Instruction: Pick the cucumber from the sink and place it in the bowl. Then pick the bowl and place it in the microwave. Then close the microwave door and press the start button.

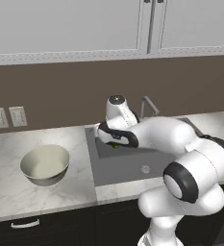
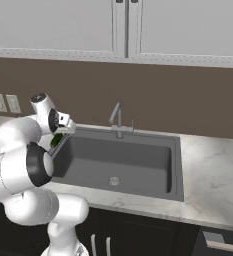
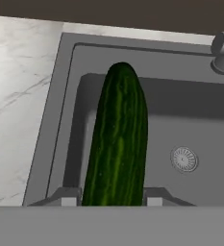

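- Dark green cucumber (image 3: 117, 144) sits pinched between your gripper (image 3: 111, 198) jaws, lifted above the sink (image 3: 200, 120) for carrying.
- Bowl (image 1: 44, 165) waits empty on the counter beside the sink.

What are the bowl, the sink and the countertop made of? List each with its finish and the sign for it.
Bowl: likely glazed ceramic, going by its smooth, plain cream-green surface with a soft sheen.
Sink: matte grey, possibly composite or brushed metal; its flat, even colour leaves this open.
Countertop: looks like polished marble, white with grey veining, though it could be an imitation.
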You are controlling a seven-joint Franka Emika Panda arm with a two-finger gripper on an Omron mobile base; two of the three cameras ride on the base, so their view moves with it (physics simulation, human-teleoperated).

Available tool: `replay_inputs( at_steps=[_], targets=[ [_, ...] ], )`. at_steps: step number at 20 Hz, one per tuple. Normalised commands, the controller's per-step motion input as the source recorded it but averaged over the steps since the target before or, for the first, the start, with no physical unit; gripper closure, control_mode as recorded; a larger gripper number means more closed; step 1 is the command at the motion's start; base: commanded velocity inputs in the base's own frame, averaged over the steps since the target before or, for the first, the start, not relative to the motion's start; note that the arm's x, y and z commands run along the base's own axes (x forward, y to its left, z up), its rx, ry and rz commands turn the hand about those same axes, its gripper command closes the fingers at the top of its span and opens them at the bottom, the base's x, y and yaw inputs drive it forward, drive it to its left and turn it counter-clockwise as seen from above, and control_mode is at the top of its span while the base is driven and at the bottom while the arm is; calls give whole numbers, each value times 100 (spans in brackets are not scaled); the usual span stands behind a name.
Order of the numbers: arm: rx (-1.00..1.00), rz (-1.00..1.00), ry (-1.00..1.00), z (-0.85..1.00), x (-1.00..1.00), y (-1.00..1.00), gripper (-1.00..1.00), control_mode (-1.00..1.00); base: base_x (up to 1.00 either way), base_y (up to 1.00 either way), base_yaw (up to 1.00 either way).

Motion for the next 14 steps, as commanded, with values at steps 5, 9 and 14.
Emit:
replay_inputs(
  at_steps=[5, 9, 14],
  targets=[
    [0, 14, 21, 93, -50, 70, 100, -100, 0, 0, 0],
    [-12, 32, 20, 29, -50, 100, 100, -100, 0, 0, 0],
    [-7, 45, 7, 12, -66, 100, 100, -100, 0, 0, 0]
  ],
)
